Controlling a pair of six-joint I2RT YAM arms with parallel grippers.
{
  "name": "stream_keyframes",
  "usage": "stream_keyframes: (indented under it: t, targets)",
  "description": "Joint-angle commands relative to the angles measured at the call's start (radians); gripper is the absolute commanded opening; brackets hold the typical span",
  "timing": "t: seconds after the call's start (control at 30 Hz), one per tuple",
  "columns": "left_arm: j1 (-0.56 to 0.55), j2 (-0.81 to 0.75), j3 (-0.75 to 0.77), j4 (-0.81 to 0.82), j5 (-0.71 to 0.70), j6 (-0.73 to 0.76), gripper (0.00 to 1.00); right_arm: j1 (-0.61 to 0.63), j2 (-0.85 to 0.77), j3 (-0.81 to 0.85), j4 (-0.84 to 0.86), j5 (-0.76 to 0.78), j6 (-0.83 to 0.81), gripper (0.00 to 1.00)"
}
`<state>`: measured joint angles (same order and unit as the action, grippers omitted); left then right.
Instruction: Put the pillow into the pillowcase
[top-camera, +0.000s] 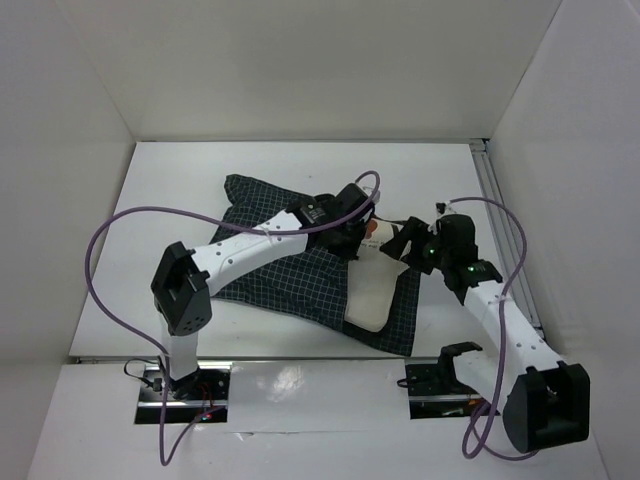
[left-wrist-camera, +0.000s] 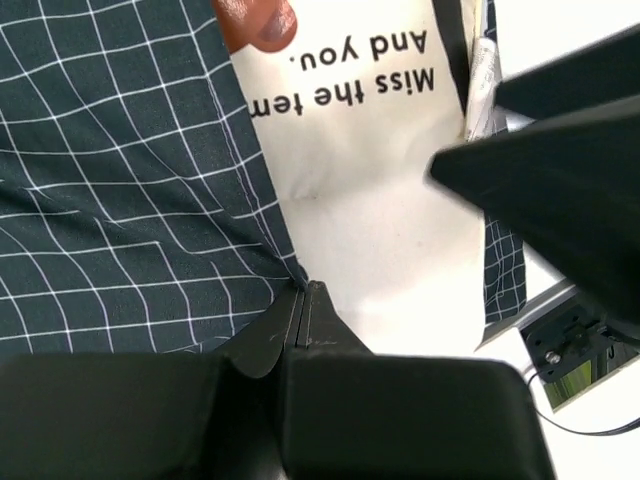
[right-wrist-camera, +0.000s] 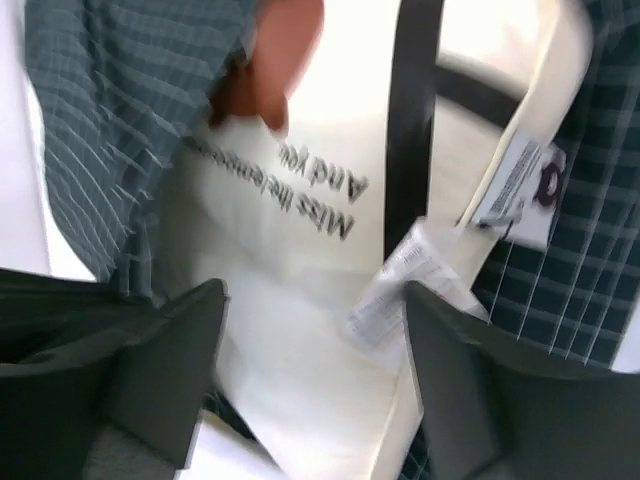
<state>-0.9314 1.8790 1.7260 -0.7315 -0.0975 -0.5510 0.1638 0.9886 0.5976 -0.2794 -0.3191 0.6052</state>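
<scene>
**Reader:** Where does the pillow lie?

**Legend:** It lies near the middle of the white table, partly inside the pillowcase. In the top view its cream right-hand end lies bare at the sleeve's open mouth. That end carries the brown bear print and two lines of black text. Dark fabric with a fine white grid covers the rest. In the right wrist view, white labels lie along the pillow's edge.

**Reader:** How do the grippers stand?

**Legend:** The left gripper is closed. Its fingertips are pressed together on the pillowcase's hem, just where the checked cloth meets the bare pillow. The right gripper hangs over the exposed end with its fingers spread wide and nothing between them. The printed face of the pillow lies below it. The two grippers are near each other above the sleeve's mouth.

**Reader:** What surrounds the work?

**Legend:** The table top is flat and plain white, and the pillowcase lies spread across it, wrinkled at its far corner. White panels close off the back and both sides. A metal rail runs along the table's right edge. Purple cables loop out from both arms, whose bases sit at the near edge.
</scene>
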Motion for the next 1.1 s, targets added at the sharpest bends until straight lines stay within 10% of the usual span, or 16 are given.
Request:
stream_keyframes:
  t: [0.0,0.4,0.57,0.8,1.07]
  targets:
    - [0.015,0.017,0.052,-0.008,0.028,0.006,0.00,-0.061,-0.013,0.025,0.071,0.029,0.002,0.82]
    - [0.034,0.026,0.053,-0.008,0.028,0.006,0.00,-0.155,0.315,0.105,0.235,-0.020,-0.059,0.80]
    - [0.034,0.109,0.142,-0.008,0.100,0.028,0.00,-0.098,0.399,0.103,0.491,-0.156,-0.030,0.00]
    - [-0.007,0.222,0.447,-0.022,0.271,0.077,0.00,0.103,0.239,0.093,0.578,-0.146,0.160,0.00]
    - [0.106,0.181,0.385,0.009,0.320,0.086,0.00,0.202,0.254,-0.019,0.665,-0.137,0.277,0.00]
